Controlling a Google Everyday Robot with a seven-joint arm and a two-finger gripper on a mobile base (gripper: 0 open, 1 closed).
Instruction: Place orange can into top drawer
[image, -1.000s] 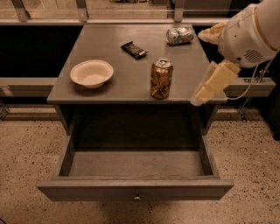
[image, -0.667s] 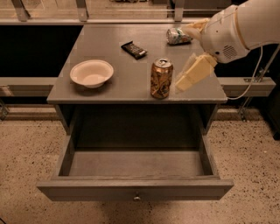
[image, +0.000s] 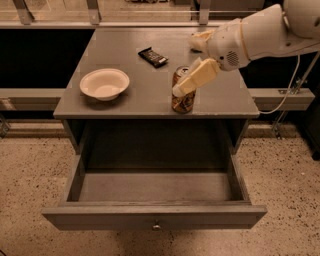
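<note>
Orange can (image: 184, 102) stands upright on the surface (image: 125, 45), close to its front edge and right of centre, just where it stood a second ago. The arm is what has changed. The white arm (image: 260, 35) has swung in from the right side, where the claw hung clear of the can, and the claw (image: 186, 64) now sits at the can's top. Its fingers are spread apart. The near one (image: 196, 77) slants across the front of the can's upper part, and the far one lies behind. Whether either finger already touches the can I cannot tell, but nothing is clamped yet. I judge this to be the end of the approach, with the grasp itself next (the lift and the carry down are still to come).

Below, the top drawer (image: 150, 217) is pulled well out, its knob (image: 156, 226) facing the camera, and nothing can be seen lying in it, so the goal looks ready. On the surface a white bowl (image: 104, 83) rests to the left, well apart from the can, and a dark snack bar (image: 153, 57) lies further back, near the can but not touching it. Neither stands between the can and the drawer. The main risk, as I see it, is the slanted finger tipping the tall slim can.
</note>
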